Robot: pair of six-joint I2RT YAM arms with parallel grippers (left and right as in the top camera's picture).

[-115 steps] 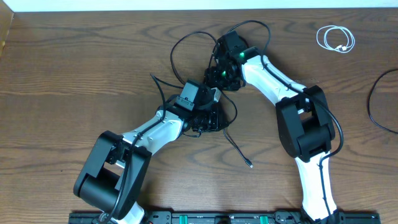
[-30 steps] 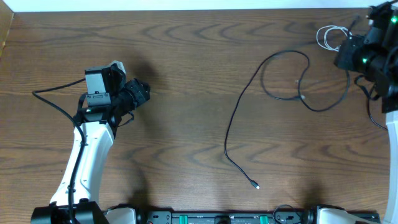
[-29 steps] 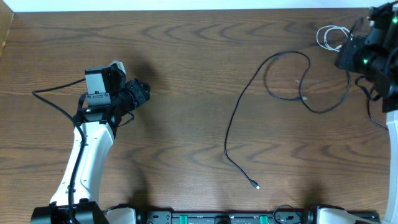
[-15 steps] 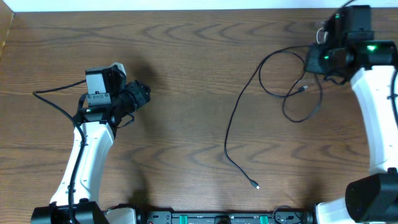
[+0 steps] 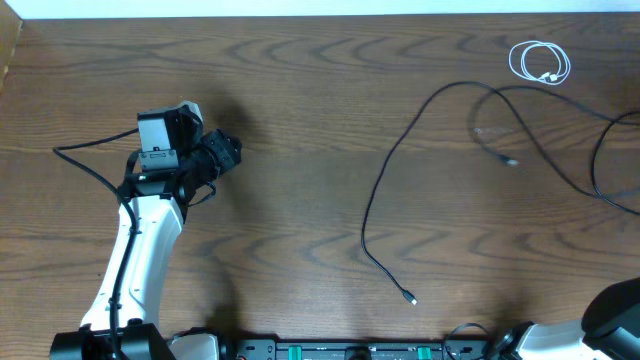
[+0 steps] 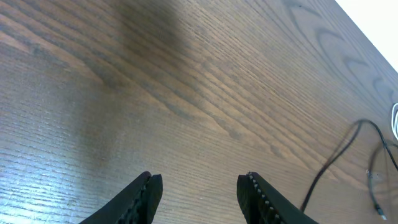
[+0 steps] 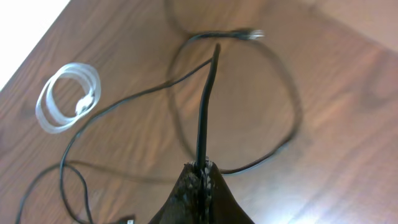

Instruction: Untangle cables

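From overhead, the left arm (image 5: 140, 240) reaches up the left side of the wooden table (image 5: 300, 80), and the left gripper (image 5: 226, 152) hangs over bare wood, well apart from both cords. The black cable (image 5: 372, 200) starts at a small plug (image 5: 411, 298) near the middle front, climbs toward the far side, arcs over and runs off to the right edge. A second loose end (image 5: 510, 160) lies under that arc. The white cable (image 5: 540, 62) sits coiled in the far right corner, apart from the black one. Only a sliver of the right arm (image 5: 618, 305) shows, at the near right corner.

The left wrist view shows the left gripper (image 6: 199, 186) with its fingers (image 6: 142, 196) part open and nothing between them, just wood grain below. A stretch of the black cable (image 6: 336, 163) lies off to the right, and a bit of the white cable (image 6: 395, 121) peeks in at the edge.

The right wrist view shows the right gripper (image 7: 200, 171) pinched tight on the black cable (image 7: 206, 106), which stands stiffly up out of the fingertips. The rest of the cord loops loosely over the table (image 7: 348, 112) beyond. Its plug (image 7: 252, 34) is blurred. The white cable (image 7: 68, 96) lies in its neat coil to the left, clear of the loops.
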